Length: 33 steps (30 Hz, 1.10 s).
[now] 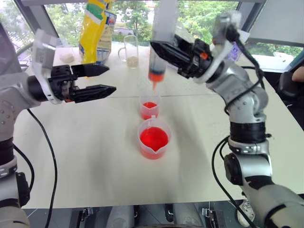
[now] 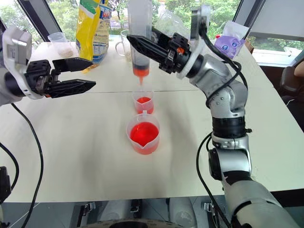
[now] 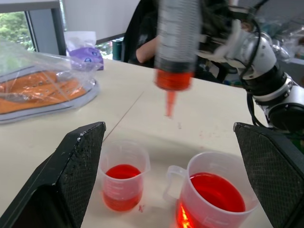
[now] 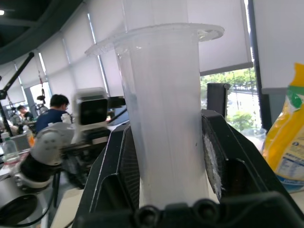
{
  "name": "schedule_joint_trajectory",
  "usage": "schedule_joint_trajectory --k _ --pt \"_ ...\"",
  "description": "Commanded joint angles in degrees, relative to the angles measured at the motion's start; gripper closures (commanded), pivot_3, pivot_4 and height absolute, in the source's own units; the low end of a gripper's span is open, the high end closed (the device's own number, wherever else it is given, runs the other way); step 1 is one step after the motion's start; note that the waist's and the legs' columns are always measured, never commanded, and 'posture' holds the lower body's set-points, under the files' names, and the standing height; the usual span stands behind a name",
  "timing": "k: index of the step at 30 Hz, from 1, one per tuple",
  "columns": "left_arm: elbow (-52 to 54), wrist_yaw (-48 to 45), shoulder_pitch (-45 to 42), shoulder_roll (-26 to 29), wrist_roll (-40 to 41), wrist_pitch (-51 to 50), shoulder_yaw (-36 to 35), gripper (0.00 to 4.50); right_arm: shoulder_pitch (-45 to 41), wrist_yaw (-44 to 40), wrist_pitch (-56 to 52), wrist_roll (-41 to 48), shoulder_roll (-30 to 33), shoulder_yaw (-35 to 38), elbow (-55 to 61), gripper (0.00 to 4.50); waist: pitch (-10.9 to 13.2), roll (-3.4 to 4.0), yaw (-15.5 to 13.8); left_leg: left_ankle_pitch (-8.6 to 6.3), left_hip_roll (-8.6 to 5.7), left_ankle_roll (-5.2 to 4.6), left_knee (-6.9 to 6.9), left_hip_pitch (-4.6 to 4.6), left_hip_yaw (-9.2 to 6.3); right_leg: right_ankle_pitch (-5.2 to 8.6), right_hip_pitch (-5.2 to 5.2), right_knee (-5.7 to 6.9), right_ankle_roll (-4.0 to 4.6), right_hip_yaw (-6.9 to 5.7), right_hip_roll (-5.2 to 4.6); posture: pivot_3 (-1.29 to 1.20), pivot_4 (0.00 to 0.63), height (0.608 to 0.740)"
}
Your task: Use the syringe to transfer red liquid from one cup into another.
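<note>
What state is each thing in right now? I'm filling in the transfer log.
syringe: upright, tip down, held above the cups, a little red liquid at the bottom.
smaller cup: upright, partly filled red.
spouted cup: upright, holds red liquid.
right gripper: shut on syringe.
left gripper: open, empty.

The left gripper (image 1: 102, 80) is held up at the robot's left side, pointing roughly level toward the right, with its jaws standing wide apart and nothing between them. The right arm is bent upward at the elbow, and the right gripper (image 1: 161, 50) points to the left and a little upward, its jaws closed on the syringe (image 1: 157, 45), which is held upright.
</note>
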<state>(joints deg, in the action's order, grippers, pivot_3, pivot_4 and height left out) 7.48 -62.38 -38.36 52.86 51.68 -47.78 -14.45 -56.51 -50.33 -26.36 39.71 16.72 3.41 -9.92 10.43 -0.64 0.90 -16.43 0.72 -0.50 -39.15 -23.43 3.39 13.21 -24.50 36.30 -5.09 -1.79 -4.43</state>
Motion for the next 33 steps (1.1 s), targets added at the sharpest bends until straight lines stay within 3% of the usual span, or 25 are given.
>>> schedule_joint_trajectory --k 1,9,20,30,33 --pt "0.67 0.12 -1.07 0.04 -0.17 1.66 -1.61 0.05 -3.08 -2.00 8.34 -5.45 -2.01 -1.01 -7.95 3.06 0.00 0.00 0.02 0.00 0.00 -0.01 0.00 0.00 0.01 0.00 0.00 0.00 0.00 0.00 0.00 0.00 0.150 0.740" --pt "-0.57 1.38 -3.65 -0.38 -0.43 3.04 -2.01 0.05 -2.45 -5.56 22.15 -14.34 -5.09 -2.54 -23.06 3.06 0.01 0.01 0.01 0.00 0.00 0.00 0.01 -0.03 0.00 0.00 -0.01 -0.03 0.00 0.00 -0.01 0.00 0.150 0.740" --pt "-10.76 5.86 -19.25 -12.18 -7.55 7.41 5.81 0.05 0.75 -5.55 21.27 -15.43 -6.78 -2.13 -20.24 3.06 0.01 0.01 0.05 0.03 -0.01 0.06 0.00 -0.03 0.00 -0.01 -0.01 0.03 -0.01 -0.01 -0.01 0.00 0.150 0.740" --pt "-21.35 7.41 -25.41 -20.49 -16.85 13.67 10.44 0.05 1.92 -5.07 20.56 -15.88 -7.16 -2.62 -17.91 3.06 0.01 0.01 0.13 0.04 0.00 0.07 0.00 -0.02 0.02 0.00 -0.03 0.04 -0.01 -0.01 0.00 0.00 0.150 0.740" --pt "-22.42 7.24 -26.18 -21.91 -17.02 13.83 9.89 0.87 2.20 -5.19 20.38 -16.02 -7.16 -2.85 -17.35 3.06 0.01 0.01 0.11 0.02 -0.01 0.04 0.00 -0.02 0.02 0.00 -0.03 0.04 -0.01 0.00 -0.01 0.00 0.150 0.740"
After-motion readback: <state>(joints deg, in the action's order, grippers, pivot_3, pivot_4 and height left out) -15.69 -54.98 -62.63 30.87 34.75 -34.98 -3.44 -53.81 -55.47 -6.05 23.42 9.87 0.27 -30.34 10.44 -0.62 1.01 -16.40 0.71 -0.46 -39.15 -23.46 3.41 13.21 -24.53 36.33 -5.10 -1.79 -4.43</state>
